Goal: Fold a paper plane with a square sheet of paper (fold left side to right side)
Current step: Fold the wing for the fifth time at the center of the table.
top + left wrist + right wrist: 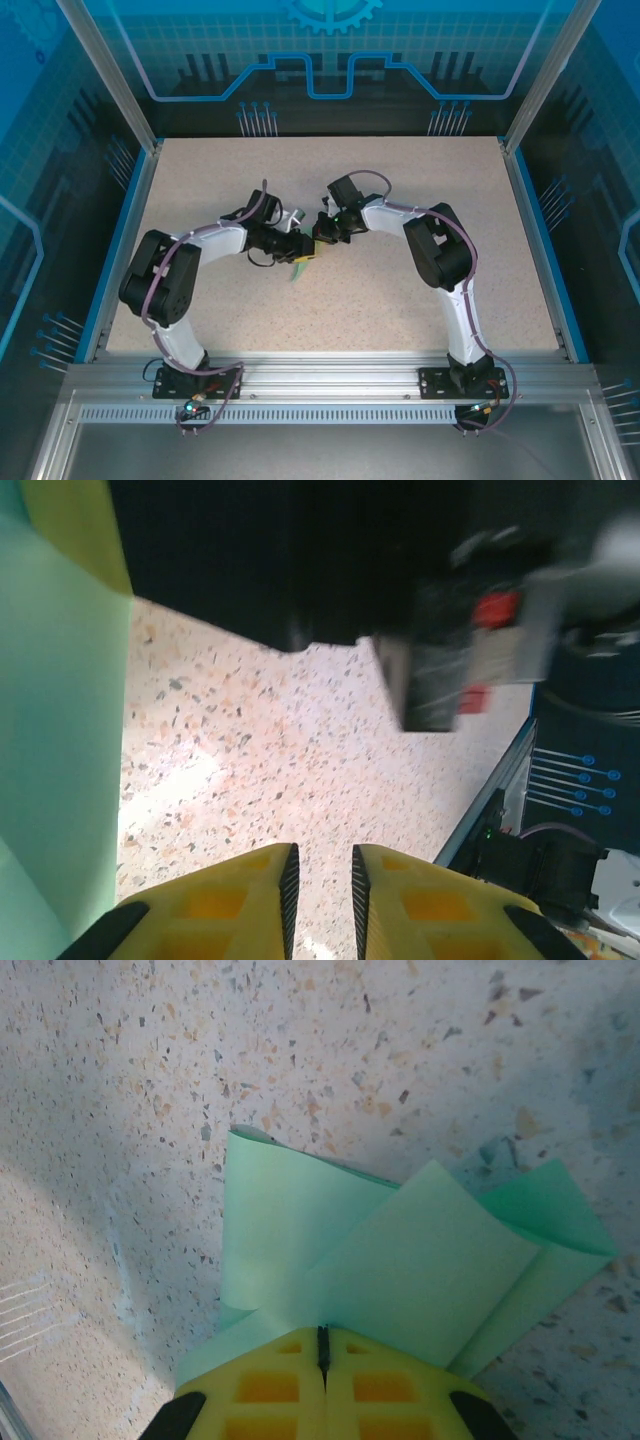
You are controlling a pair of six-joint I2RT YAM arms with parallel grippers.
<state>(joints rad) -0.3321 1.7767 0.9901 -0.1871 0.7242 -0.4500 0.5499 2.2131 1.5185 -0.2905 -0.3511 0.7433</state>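
the right gripper was pinched shut on the near edge of the square sheet of paper. the paper lay partly folded on the speckled table, at the middle of the workspace between the two wrists. in the right wrist view its mint-green layers overlapped loosely: one curled up at the left, one flatter across the middle, one tucked under at the right. the left gripper had its fingers a narrow gap apart, with bare table showing between them and nothing held. the paper stood just off its left side as a pale green wall.

my read was that the left-to-right fold was under way but not yet creased. to do it well i'd have used the right pinch as a firm anchor and brought the left gripper in low onto the loose curled layer. then i'd have carried that layer across until the edges met, and only then pressed along the fold. paper this thin would likely buckle or tear if the arms pulled apart, so i meant to go slowly.

count: one sheet, two grippers, two arms, one table.
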